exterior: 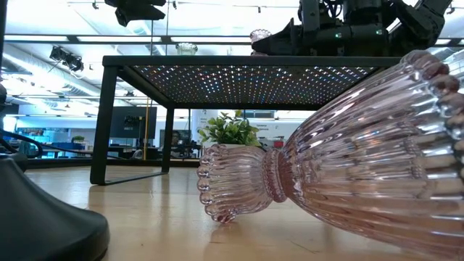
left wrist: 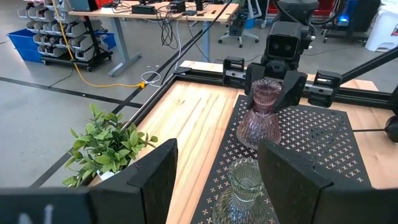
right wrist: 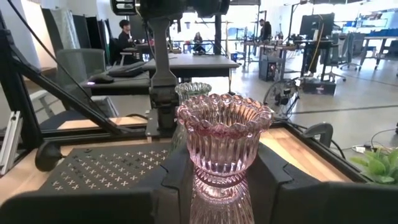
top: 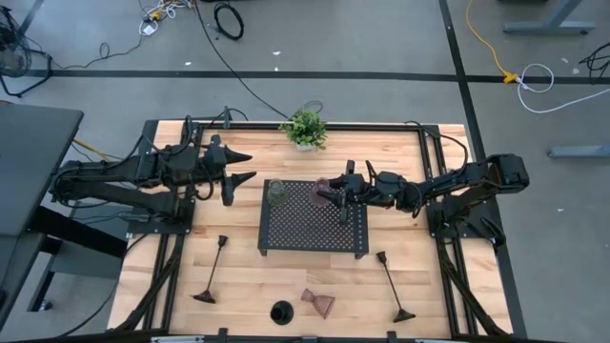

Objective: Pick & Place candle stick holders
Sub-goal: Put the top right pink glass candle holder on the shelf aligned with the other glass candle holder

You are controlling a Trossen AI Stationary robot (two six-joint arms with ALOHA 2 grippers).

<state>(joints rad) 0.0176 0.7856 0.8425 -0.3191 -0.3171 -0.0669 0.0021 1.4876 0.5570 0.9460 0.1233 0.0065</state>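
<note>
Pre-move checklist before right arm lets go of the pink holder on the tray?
1. Pink glass holder upright between the right gripper jaws: ok.
2. Its base over the black perforated tray: ok. Whether it rests on the tray: cannot tell.
3. Greenish glass holder standing apart from it on the tray: ok.
4. Left gripper open, off the tray's edge, clear of both holders: ok.
5. Second pink holder lying on its side on the table: not ok, still to be picked.
</note>
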